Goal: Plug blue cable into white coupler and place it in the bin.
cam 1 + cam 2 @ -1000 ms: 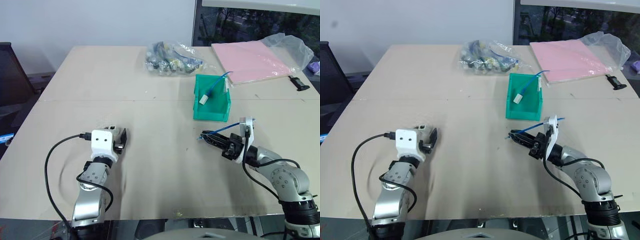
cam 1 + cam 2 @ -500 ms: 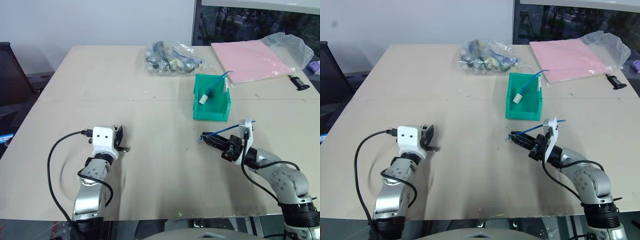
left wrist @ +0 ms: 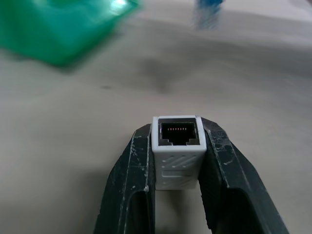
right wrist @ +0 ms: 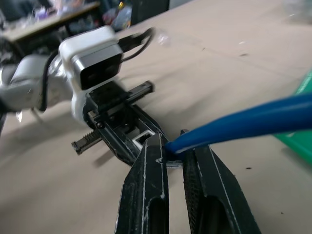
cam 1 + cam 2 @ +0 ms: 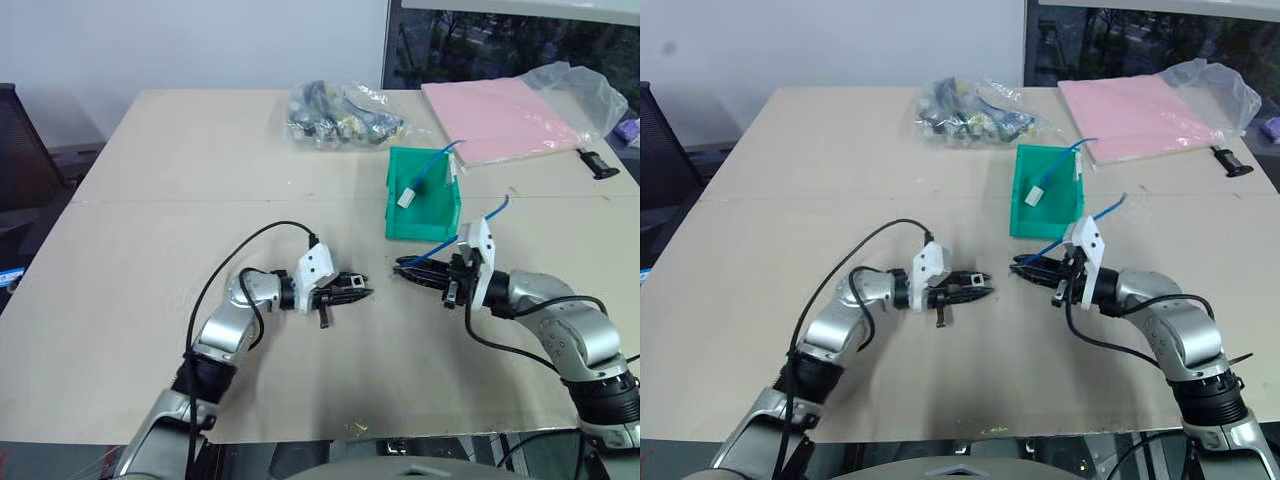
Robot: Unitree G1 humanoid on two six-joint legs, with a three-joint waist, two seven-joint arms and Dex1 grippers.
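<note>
Between the two grippers, above the middle of the surface (image 5: 180,200), the parts for mating face each other with a small gap left. The white coupler (image 3: 177,148) is clamped between the left gripper (image 5: 355,293) fingers, socket end outward and unobstructed; its contact pins are visible in the left wrist view. The blue cable (image 5: 470,228) is pinched between the right gripper (image 5: 407,272) fingers close to its plug end, the fingers closed tightly on it; the free length arcs up and back over the right wrist. The plug itself is too small to read clearly.

Assessment of the step in hand: insertion has not yet taken place. To do it well, the plug axis should be brought into line with the socket axis before any closing of the gap, with the plug's latch side matched to the socket's notch. The cable is gripped near the plug, which should limit bending under push. Advance should be slow and straight; a skewed approach is likely to jam at the socket rim or twist the coupler in its clamp.

Further out, the bin (image 5: 440,225) stands just behind the right gripper, already holding a second cable with coupler (image 5: 407,199). A clear bag of parts (image 5: 345,115) and a pink sheet (image 5: 505,120) lie at the far side.
</note>
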